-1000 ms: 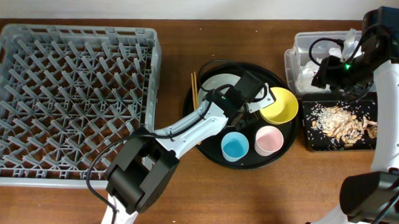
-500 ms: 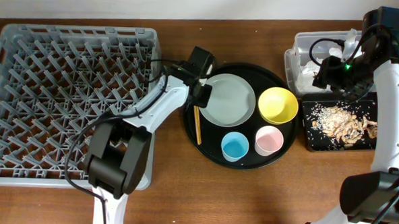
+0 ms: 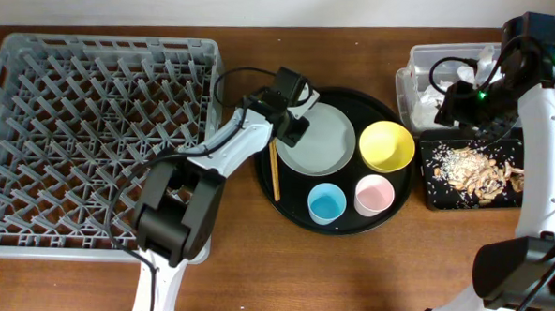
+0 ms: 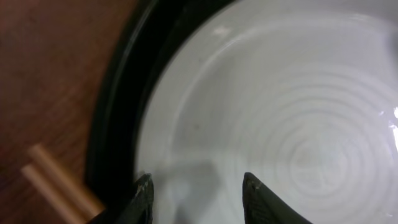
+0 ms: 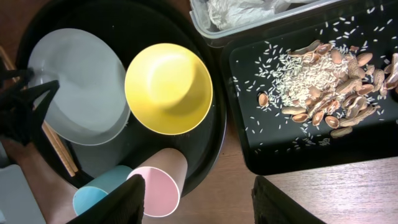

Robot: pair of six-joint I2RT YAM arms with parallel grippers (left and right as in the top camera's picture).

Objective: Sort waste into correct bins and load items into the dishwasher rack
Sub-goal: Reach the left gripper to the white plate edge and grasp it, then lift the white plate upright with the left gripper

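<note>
brown wooden tabletop [image 3: 366, 272] lies under everything. left gripper [image 4: 198, 196] has its jaws parted and empty over the left rim of the pale round plate [image 3: 323, 143]. the plate sits in a large round black tray [image 3: 287, 205] with a yellow bowl [image 3: 387, 146], small blue cup [image 3: 327, 204] and small pink cup [image 3: 374, 193]. thin wooden chopsticks [image 3: 275, 169] lie along the tray's left edge. right gripper [image 5: 205, 205] hangs spread and empty by the front edge of the clear plastic tub, beside the shallow black rectangular tray [image 3: 431, 195] of beige crumbly scraps [image 3: 469, 169]. crumpled white napkins [image 5: 239, 12] fill the clear plastic tub [image 3: 415, 63]. large grey pegged rack [image 3: 90, 147] stands at far left.

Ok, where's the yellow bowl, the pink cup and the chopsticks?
Yellow bowl [image 3: 387, 146], overhead view, the middle of its inside.
Pink cup [image 3: 374, 193], overhead view, the middle of its open top.
Chopsticks [image 3: 275, 172], overhead view, halfway along the sticks.
</note>
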